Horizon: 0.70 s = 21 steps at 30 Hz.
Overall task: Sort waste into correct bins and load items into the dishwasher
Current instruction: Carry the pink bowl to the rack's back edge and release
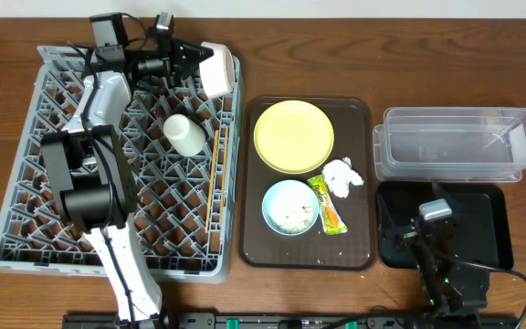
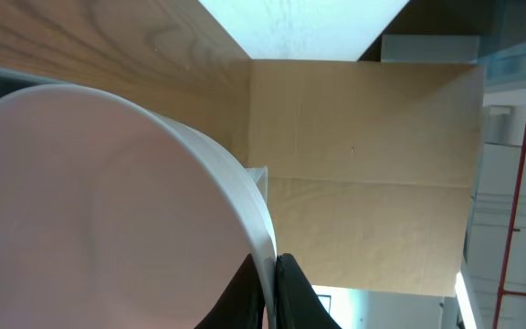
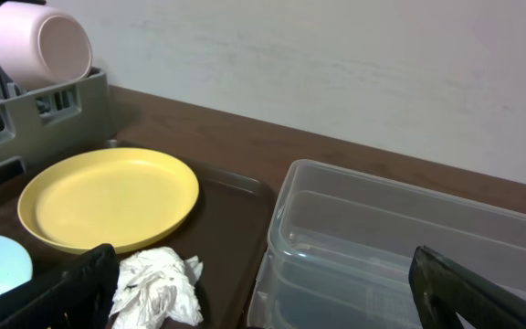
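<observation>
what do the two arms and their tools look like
Left arm: chunky black joints with white links, black cables looping near its black tool. Right arm: black, a silver-grey block on top, small green lights, a black cable trailing off. Its fingers are black.

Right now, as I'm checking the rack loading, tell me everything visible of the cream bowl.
The cream bowl is plain, smooth, round, plastic-looking and empty. It is tipped on its side above the far right corner of the grey rack, rim pinched between the fingers of the left gripper. Whether it touches the rack is unclear.
</observation>
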Each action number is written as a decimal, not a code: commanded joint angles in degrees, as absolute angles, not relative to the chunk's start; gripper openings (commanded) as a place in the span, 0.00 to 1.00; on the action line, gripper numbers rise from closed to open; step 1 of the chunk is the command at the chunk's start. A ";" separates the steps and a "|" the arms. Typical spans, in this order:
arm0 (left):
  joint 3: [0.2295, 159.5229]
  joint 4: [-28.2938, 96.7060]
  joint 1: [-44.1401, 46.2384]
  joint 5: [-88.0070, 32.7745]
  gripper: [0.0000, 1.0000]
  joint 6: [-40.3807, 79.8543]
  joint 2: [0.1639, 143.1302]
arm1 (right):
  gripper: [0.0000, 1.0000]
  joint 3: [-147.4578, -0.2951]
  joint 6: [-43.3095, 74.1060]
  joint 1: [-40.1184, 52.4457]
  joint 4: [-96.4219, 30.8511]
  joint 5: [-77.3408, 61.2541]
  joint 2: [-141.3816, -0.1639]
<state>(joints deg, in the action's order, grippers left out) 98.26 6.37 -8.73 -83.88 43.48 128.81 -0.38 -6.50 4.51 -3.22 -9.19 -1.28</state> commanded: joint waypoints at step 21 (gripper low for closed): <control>97.19 28.23 -15.51 -69.01 0.56 28.36 128.95 | 0.99 -0.32 -6.74 4.54 -3.46 -9.28 -1.17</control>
